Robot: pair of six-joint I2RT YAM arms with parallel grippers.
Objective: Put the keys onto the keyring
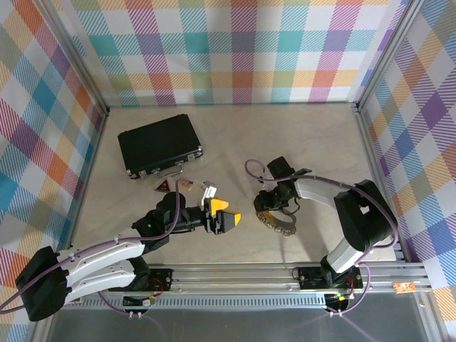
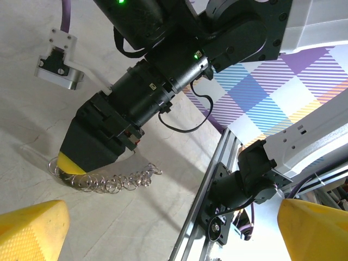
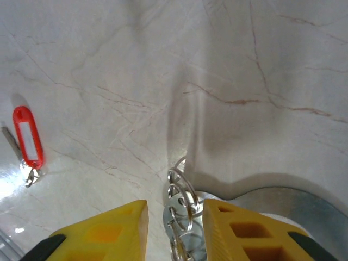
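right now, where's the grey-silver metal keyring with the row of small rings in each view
top external: the keyring lies right of centre on the table, under the right gripper.
left wrist: the keyring is lower left, its small rings running out from under a yellow fingertip.
right wrist: the keyring is bottom centre, its rings between the two yellow fingers.
shared landmark: the right gripper's yellow fingers at the ring.
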